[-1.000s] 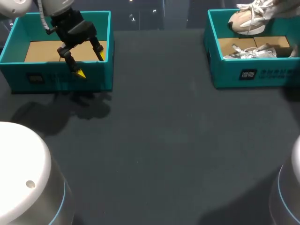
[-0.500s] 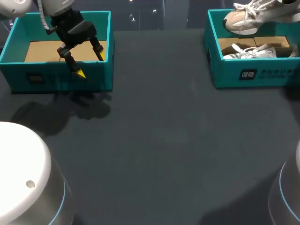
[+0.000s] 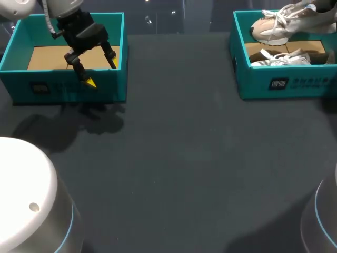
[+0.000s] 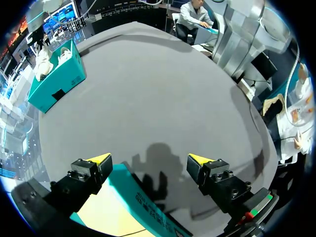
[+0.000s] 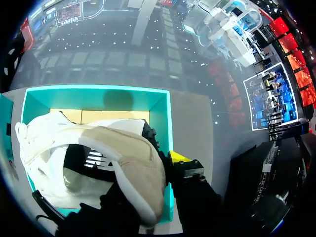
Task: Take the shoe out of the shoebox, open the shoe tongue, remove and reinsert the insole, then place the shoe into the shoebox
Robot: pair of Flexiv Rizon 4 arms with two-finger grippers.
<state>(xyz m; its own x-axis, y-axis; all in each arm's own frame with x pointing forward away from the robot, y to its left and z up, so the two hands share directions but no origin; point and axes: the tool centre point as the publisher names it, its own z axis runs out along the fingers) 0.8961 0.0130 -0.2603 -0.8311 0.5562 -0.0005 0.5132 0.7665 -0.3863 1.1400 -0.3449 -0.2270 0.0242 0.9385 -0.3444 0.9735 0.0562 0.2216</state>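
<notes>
Left gripper (image 3: 102,73): spread wide, holding nothing, hanging over the front wall of the left shoebox (image 3: 63,92) at ten o'clock on the desk (image 3: 184,158). Best left parked there, clear of the right shoebox where the shoe has to land.

Across at two o'clock: right shoebox (image 3: 284,84), with the shoe (image 3: 279,26) held up over its far half, toe toward nine o'clock. Hard to tell whether the sole is fully above the rim. Right gripper (image 5: 145,165): by all appearances clamped on the shoe near the heel end, though only one yellow tip shows beside it and the other is hidden behind the shoe.

Step in hand, most likely: putting the shoe into the box. To do it well:
- Lower with sole and dangling laces clear of the near wall.
- Stay over the box on the way down.
- Keep level, so no lace snags the second shoe (image 3: 287,58) lying inside.
- Set down sole-flat, beside the second shoe.

Boxes: stiff teal card walls, square corners, plain brown card floors. Likely to slide if bumped.

Shoe: beige suede-like panels over white fabric, white cord laces, rounded toe. Probably soft enough to squash under a hard grip.

Desk: matte dark grey.
</notes>
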